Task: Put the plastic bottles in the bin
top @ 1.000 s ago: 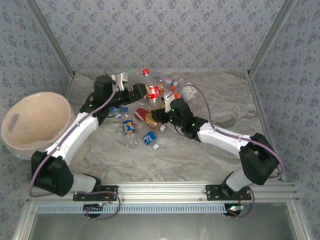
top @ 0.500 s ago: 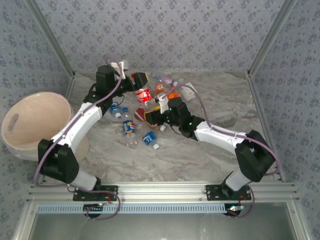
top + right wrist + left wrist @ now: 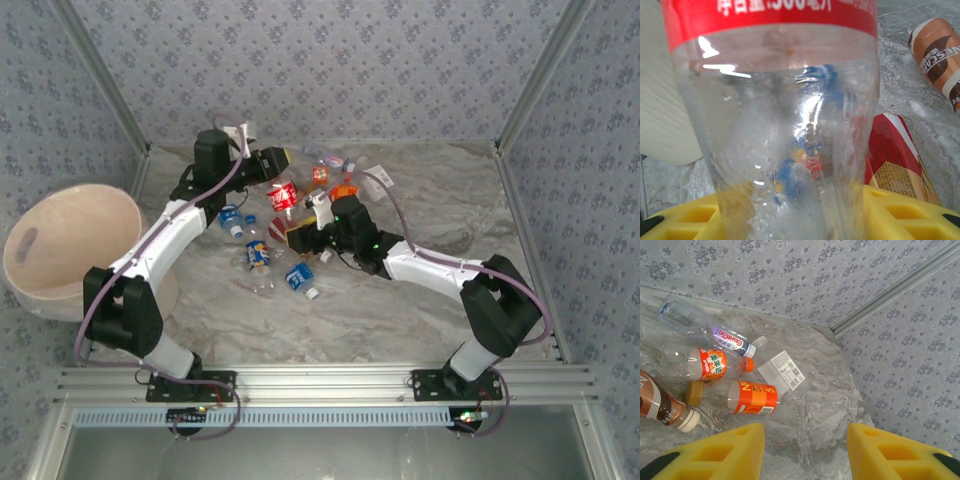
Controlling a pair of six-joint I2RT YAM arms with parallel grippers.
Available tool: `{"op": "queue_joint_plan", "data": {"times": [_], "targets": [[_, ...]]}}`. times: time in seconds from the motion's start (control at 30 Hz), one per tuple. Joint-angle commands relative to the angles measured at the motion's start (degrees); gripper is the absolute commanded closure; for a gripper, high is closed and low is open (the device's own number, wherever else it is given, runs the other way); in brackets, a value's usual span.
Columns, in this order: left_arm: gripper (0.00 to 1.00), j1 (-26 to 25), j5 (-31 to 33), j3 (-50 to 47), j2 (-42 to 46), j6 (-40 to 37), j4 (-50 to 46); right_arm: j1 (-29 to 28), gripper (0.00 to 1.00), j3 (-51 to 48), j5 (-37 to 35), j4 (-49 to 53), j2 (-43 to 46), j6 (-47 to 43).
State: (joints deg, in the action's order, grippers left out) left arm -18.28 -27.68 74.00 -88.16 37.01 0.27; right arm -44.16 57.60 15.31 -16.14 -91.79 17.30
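Several plastic bottles lie piled at the middle back of the table, among them blue-labelled bottles [image 3: 258,255]. My left gripper [image 3: 280,160] hovers just behind the red-labelled one in my right gripper. Its yellow fingers [image 3: 806,450] stand apart over bare marble with nothing between them. Ahead of them lie an orange-labelled bottle [image 3: 750,397] and a brown one [image 3: 660,407]. My right gripper [image 3: 303,236] is shut on a clear bottle with a red label [image 3: 775,125], upright between its jaws. The bin [image 3: 60,250] stands at the far left.
A red and gold pack [image 3: 892,155] lies right of the held bottle, with a brown coffee bottle [image 3: 937,55] beyond it. A clear bottle with a white label [image 3: 782,371] lies near the back corner. Patterned walls close in the back and sides.
The left arm has drawn back toward the far wall, away from the pile, leaving the red-labelled bottle in the right gripper. The right gripper has shifted a little left with its bottle.
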Motion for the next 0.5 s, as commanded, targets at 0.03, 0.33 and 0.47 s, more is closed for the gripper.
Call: {"op": "queue_joint_plan", "data": {"times": [0.03, 0.33, 0.47], "targets": [[0.58, 0.0, -2.5, 0.1, 2.2, -1.6, 0.2, 0.3, 0.50, 1.8, 3.1, -4.6, 0.0, 0.0], [0.61, 0.1, -3.6, 0.3, 2.5, -0.2, 1.2, 1.2, 0.38, 1.0, 5.2, -8.0, -0.4, -1.0], [0.61, 0.4, -3.8, 0.6, 2.4, 0.5, 1.0, 1.3, 0.16, 0.7, 4.3, -7.5, 0.1, -1.9]]}}
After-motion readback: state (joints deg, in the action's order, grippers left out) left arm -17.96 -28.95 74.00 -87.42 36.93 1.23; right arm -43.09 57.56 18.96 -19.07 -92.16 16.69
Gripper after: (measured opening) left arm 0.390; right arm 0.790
